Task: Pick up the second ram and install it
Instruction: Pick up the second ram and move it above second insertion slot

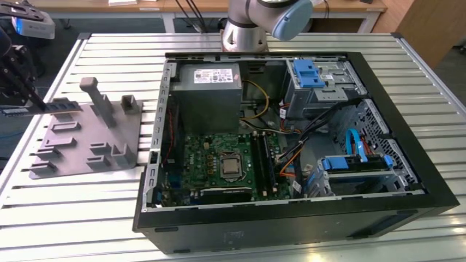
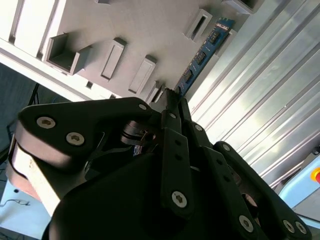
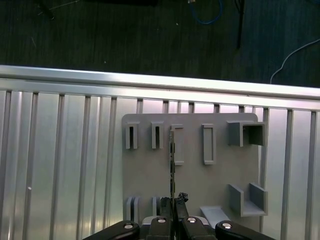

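Note:
The second ram (image 1: 57, 107) is a thin blue-green stick, lying level just above the far end of the grey holder plate (image 1: 87, 143) at the exterior view's left. My gripper (image 1: 28, 105) is shut on the middle of it. In the second wrist view the black fingers (image 2: 172, 107) pinch the blue stick (image 2: 202, 52), which reaches out over the plate's pockets (image 2: 112, 57). In the first wrist view the ram (image 3: 172, 160) shows edge-on ahead of the gripper (image 3: 175, 201), over the plate (image 3: 200, 185). The green motherboard (image 1: 218, 161) with its long black slots (image 1: 266, 161) lies inside the open case.
The open black computer case (image 1: 291, 218) takes up the middle of the slatted metal table (image 1: 73, 218), with a power supply (image 1: 211, 98), blue drive cages (image 1: 320, 76) and loose cables (image 1: 306, 142). The arm's base (image 1: 248, 27) stands behind the case. A table edge (image 3: 150, 80) lies beyond the plate.

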### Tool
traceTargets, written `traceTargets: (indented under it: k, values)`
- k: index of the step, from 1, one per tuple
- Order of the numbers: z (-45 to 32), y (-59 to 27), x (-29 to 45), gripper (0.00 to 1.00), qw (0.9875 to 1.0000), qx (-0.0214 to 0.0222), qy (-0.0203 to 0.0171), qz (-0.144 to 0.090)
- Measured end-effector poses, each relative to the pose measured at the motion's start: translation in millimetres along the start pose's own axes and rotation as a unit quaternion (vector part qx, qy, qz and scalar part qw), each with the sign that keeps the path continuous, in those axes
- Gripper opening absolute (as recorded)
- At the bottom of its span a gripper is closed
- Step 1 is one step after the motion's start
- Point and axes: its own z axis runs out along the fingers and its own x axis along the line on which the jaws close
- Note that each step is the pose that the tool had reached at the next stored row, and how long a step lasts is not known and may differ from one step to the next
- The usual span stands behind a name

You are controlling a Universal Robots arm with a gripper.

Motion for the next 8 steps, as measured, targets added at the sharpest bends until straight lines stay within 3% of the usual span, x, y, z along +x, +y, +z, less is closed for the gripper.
traceTargets:
  k: [8]
  values:
    - [-5.7, 0.0, -0.3, 0.14, 1.0000, 0.0001, -0.0014, 0.000]
